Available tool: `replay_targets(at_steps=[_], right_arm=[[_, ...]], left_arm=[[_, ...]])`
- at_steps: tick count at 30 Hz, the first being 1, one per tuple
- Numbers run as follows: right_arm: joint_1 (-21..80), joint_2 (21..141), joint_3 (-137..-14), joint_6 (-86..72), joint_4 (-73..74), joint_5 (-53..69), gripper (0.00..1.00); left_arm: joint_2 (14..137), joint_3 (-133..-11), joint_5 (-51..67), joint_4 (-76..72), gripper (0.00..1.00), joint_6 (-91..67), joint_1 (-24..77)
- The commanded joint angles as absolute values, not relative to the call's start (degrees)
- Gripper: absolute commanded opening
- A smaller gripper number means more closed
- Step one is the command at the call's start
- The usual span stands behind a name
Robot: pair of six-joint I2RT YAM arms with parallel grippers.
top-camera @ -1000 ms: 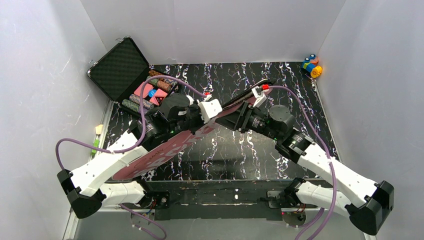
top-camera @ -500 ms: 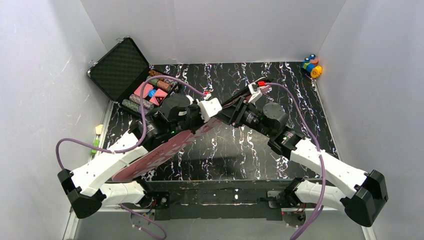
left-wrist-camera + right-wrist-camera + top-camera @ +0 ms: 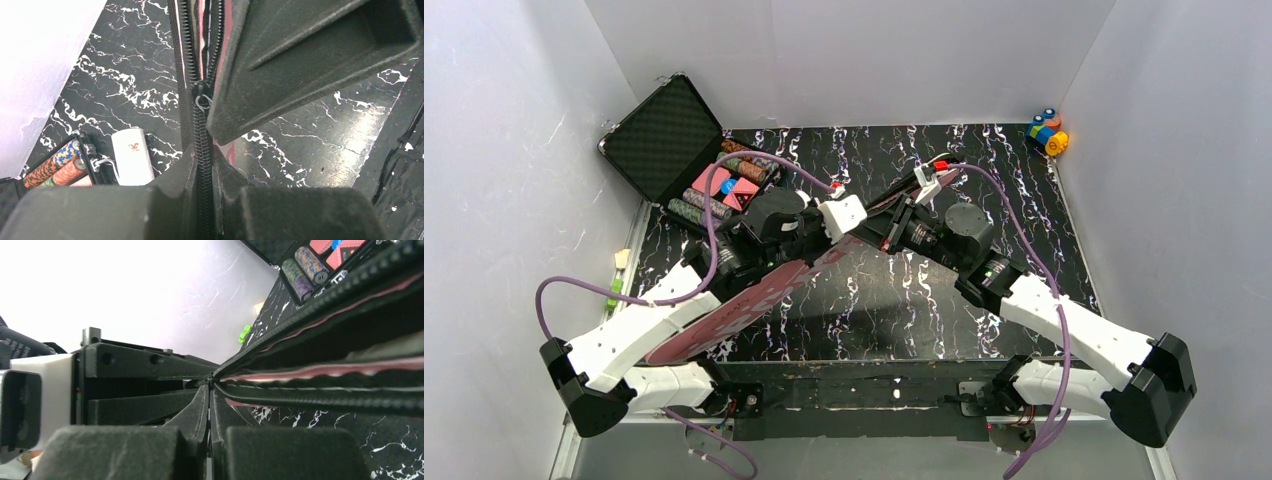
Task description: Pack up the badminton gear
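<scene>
closing the gap, the right gripper [image 3: 210, 390] has been brought along the bag [image 3: 754, 300] up to the left gripper [image 3: 203, 160]. left is clamped on the zipped seam, right pinched on the slider [image 3: 201, 97]. the zip past it is open, so packing is judged unfinished. bag spans centre to near-left corner, contents hidden. open case [image 3: 664, 135], far-left corner, holds chips [image 3: 699, 205].

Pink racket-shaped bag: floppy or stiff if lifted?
Skin looks soft: the pink racket-shaped fabric bag gapes beside its black zipper. Yet it runs straight end to end in the top view, so probably stiffened inside; little droop. Likely light: jaws pinching one edge hold it.
</scene>
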State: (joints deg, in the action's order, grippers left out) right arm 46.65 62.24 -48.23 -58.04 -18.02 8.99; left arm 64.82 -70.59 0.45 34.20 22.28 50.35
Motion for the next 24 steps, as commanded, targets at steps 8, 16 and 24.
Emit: replay_targets(at_steps=[8, 16, 24], right_arm=[[46.68, 57.65, -49.55, -56.49, -18.01, 3.6, 0.01], [42.06, 51.73, -47.89, -54.93, -12.38, 3.35, 0.01], [31.69, 46.66, -47.57, -54.98, -7.65, 9.34, 0.01]], left_arm=[[61.9, -70.41, 2.02, 29.97, 0.0, 22.64, 50.69], [61.03, -69.85, 2.73, 30.56, 0.0, 23.44, 50.63], [60.79, -69.91, 3.52, 31.5, 0.0, 24.54, 50.63]])
